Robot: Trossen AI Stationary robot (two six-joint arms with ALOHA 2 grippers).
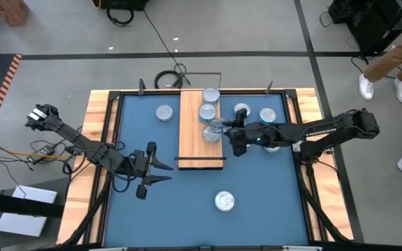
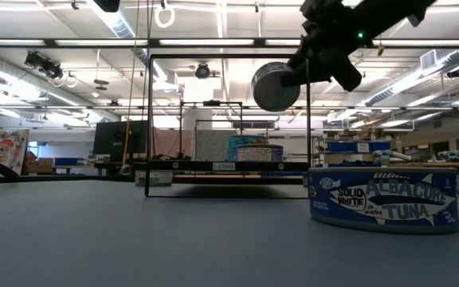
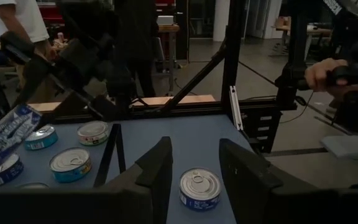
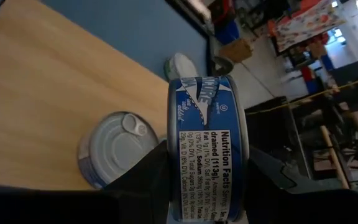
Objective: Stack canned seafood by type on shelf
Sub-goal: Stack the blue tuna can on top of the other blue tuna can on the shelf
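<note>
My right gripper (image 4: 207, 186) was clamped on a blue-labelled tuna tin (image 4: 207, 149), holding it on edge in the air above the light-wood shelf (image 1: 190, 139), just over another tin (image 4: 114, 155) that lay flat on the board with two more tins (image 1: 210, 104) lined up beyond it toward the far end. My left gripper (image 1: 160, 171) waited high over the blue table (image 1: 271, 188) near the shelf's near left corner, its fingers (image 3: 160, 165) spread with nothing between them, while loose tins sat on the table: one (image 1: 164, 112) left of the shelf, two (image 1: 267, 115) to its right under the right arm, and one (image 1: 225, 201) alone near the front edge
</note>
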